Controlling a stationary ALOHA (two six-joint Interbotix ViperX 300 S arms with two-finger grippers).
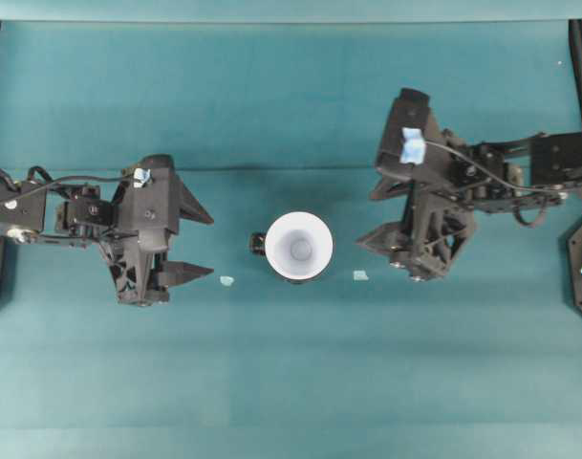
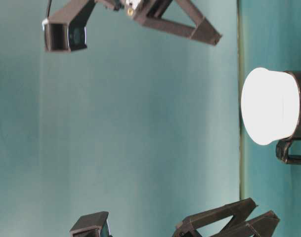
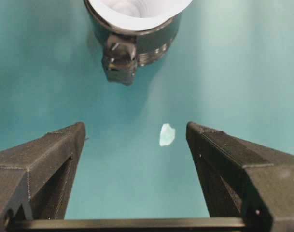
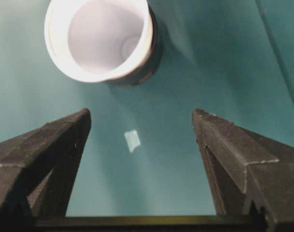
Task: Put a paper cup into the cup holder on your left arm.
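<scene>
Two grippers flank the middle of the overhead view, and both stand released, jaws spread wide with nothing between them. The paper cup [image 1: 299, 245] already sits nested inside the cup holder [image 1: 260, 243], its white rim flaring above the black wall at the centre of the teal counter [image 1: 291, 382]; the holder's small handle points toward the left of the frame.

The left gripper [image 1: 197, 246] lies to the left of the pair, jaws pointing right at it, with a scrap of pale tape [image 1: 226, 280] on the counter between them. The right gripper [image 1: 372, 215] lies to the right, jaws pointing left, and another tape scrap [image 1: 360, 275] sits just below its tips. Both are apart from the cup; the right gripper looks slightly nearer.

In the left wrist view the holder [image 3: 137, 43] sits at the upper centre, handle toward the camera, straight ahead of the open jaws. In the right wrist view the cup [image 4: 101, 38] sits upper left of centre, a little off the jaws' midline.

The cup's axis stands upright, so judged from this layout the placing appears done and any coming move is only a retreat outward.
</scene>
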